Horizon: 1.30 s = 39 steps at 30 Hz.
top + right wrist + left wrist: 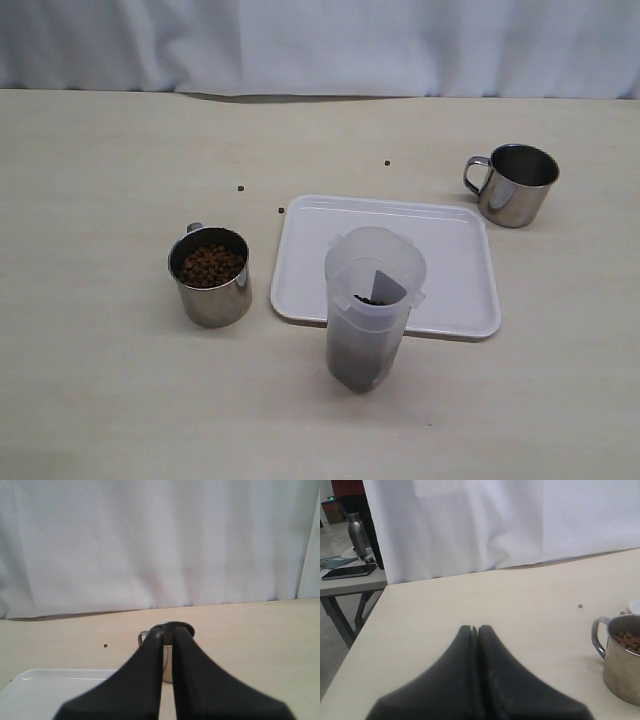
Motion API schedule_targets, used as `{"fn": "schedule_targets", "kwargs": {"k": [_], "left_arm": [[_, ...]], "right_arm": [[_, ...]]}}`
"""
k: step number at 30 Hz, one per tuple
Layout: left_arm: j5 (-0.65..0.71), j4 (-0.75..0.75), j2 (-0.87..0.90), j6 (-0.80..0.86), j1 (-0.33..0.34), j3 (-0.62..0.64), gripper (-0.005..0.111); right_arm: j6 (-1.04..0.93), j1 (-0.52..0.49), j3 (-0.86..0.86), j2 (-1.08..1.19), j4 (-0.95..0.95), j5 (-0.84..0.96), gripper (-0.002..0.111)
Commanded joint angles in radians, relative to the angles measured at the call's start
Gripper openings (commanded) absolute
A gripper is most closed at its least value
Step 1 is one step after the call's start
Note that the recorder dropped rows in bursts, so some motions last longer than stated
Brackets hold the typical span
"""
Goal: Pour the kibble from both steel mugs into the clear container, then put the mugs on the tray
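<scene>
A steel mug (210,275) full of brown kibble (211,265) stands left of the white tray (455,250). A second steel mug (515,183), showing a dark inside, stands beyond the tray's far right corner. The clear container (373,305) stands at the tray's near edge with kibble in its bottom. Neither gripper appears in the exterior view. In the left wrist view, my left gripper (476,628) is shut and empty over bare table, with the kibble mug (620,655) off to one side. My right gripper (167,631) is shut on nothing, and the other mug (186,628) sits behind its tips.
Loose pellets (241,187) lie on the table beyond the tray. A white curtain (320,40) hangs along the back edge. Past the table's edge, a side table (350,577) carries a phone and a steel bottle (357,535).
</scene>
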Motion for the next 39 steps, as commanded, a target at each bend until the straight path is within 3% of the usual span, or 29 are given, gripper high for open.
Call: {"fn": "schedule_targets", "kwargs": {"k": [1,7,14,20,29,33,35,37,39], "left_arm": [[-0.01,-0.008,-0.003,-0.002,-0.008,0.003,0.0],[-0.01,-0.008,-0.003,-0.002,-0.008,0.003,0.0],[-0.01,-0.008,-0.003,-0.002,-0.008,0.003,0.0],[-0.003,-0.008,-0.003,-0.002,-0.008,0.003,0.0],[-0.003,-0.008,-0.003,-0.002,-0.008,0.003,0.0],[-0.003,-0.008,-0.003,-0.002,-0.008,0.003,0.0],[-0.003,-0.008,-0.003,-0.002,-0.008,0.003,0.0],[-0.003,-0.008,-0.003,-0.002,-0.008,0.003,0.0],[-0.003,-0.008,-0.003,-0.002,-0.008,0.003,0.0]], "right_arm": [[0.022,0.0,0.004,-0.007,-0.008,-0.012,0.005],[0.022,0.058,0.004,-0.004,-0.008,0.003,0.005],[0.022,0.391,0.004,-0.006,-0.008,0.011,0.005],[0.022,0.576,0.004,-0.006,-0.008,0.011,0.005],[0.01,0.662,0.004,-0.006,-0.006,0.019,0.005],[-0.008,0.662,0.004,-0.006,0.153,0.135,0.005],[-0.146,0.662,0.004,-0.006,0.373,0.244,0.005],[-0.497,0.66,0.004,-0.006,0.758,0.373,0.005],[-0.972,0.651,0.004,-0.022,1.109,0.47,0.005]]}}
